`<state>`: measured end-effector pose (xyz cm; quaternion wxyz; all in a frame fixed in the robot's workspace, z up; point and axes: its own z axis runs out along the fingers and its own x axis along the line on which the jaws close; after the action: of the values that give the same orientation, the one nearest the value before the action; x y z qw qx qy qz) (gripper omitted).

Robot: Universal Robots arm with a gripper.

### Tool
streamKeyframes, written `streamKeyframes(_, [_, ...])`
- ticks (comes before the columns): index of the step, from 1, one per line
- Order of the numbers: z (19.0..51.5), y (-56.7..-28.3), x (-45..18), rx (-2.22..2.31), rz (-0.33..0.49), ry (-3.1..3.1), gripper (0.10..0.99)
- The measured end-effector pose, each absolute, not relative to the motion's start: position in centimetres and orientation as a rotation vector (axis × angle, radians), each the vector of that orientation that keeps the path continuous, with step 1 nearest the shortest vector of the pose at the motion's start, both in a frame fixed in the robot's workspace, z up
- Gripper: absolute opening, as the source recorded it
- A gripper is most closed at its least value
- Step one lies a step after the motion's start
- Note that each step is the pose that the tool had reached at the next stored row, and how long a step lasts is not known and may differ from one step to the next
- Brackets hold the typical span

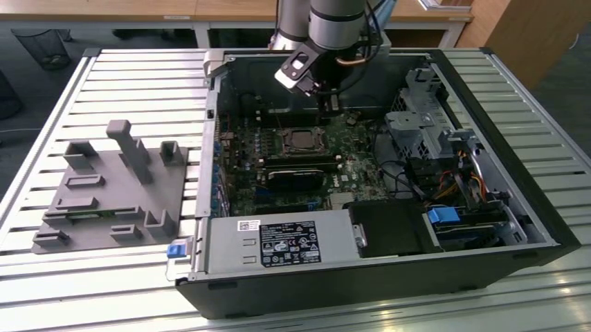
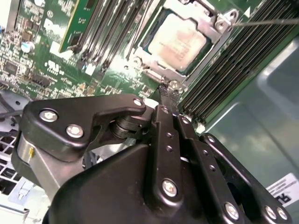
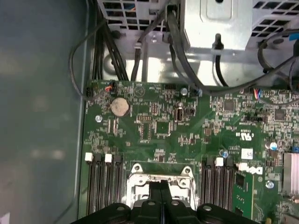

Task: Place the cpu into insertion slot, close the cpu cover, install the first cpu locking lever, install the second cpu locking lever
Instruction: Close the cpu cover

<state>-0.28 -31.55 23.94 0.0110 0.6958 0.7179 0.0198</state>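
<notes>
In the exterior view, a black computer case (image 1: 369, 294) lies open on a slatted metal table (image 1: 138, 83). Inside it are a green motherboard (image 1: 356, 169), a boxy silver power supply (image 1: 277, 245) along the near wall, and drive bays and cables on the exterior view's right. The cpu (image 1: 300, 141), a small flat square with a dull silvery top, sits in the insertion slot (image 1: 317, 142) near the middle of the board. The gripper (image 1: 327, 108) hangs just beyond the slot's far edge, pointing down. A grey plastic fixture (image 1: 111, 187) with upright posts rests on the table, well apart on the exterior view's left.

In the second wrist view, the cpu (image 2: 180, 39) shows a matte, faintly mottled metal face. The cpu cover (image 2: 216, 24), a thin shiny frame, lies flat around its edges. The gripper (image 2: 167, 89) has its black bolted fingers (image 2: 164, 126) pressed together, their tip right at a corner of the frame; whether they pinch anything I cannot tell. Long black memory slots (image 2: 233, 60) flank the socket, and a thin metal rod (image 2: 266, 21) crosses them.

In the first wrist view, the cpu cover (image 3: 161, 176) appears as a bright frame just beyond the gripper (image 3: 161, 184), between banks of memory slots (image 3: 100, 186). Farther along the board lie a round coin battery (image 3: 119, 106), then black cables (image 3: 112, 51) and a perforated metal cage (image 3: 219, 23).
</notes>
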Motion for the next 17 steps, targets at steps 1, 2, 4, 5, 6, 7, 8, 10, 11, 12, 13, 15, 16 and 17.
streamKeyframes(1, [23.9,-31.5,-0.5,2.171,0.062,2.24,0.106])
streamKeyframes(2, [23.8,-31.5,-0.6,2.171,0.062,2.24,0.106])
streamKeyframes(4, [23.7,-31.5,-0.9,2.171,0.062,2.24,0.106])
streamKeyframes(5, [23.7,-31.6,-1.1,2.171,0.062,2.24,0.106])
streamKeyframes(6, [23.7,-31.6,-1.1,2.171,0.061,2.24,0.106])
streamKeyframes(7, [23.6,-31.6,-1.2,2.171,0.061,2.239,0.106])
streamKeyframes(8, [23.6,-31.5,-1.3,2.171,0.062,2.239,0.106])
streamKeyframes(10, [23.6,-31.5,-1.6,2.171,0.062,2.24,0.106])
streamKeyframes(11, [23.6,-31.5,-1.8,2.171,0.062,2.24,0.106])
streamKeyframes(12, [23.6,-31.5,-2.0,2.171,0.062,2.24,0.106])
streamKeyframes(13, [23.6,-31.6,-2.2,2.171,0.062,2.24,0.106])
streamKeyframes(15, [23.6,-31.5,-2.4,2.171,0.062,2.24,0.106])
streamKeyframes(16, [23.6,-31.5,-2.5,2.171,0.062,2.24,0.106])
streamKeyframes(17, [23.6,-31.5,-2.6,2.171,0.062,2.24,0.106])
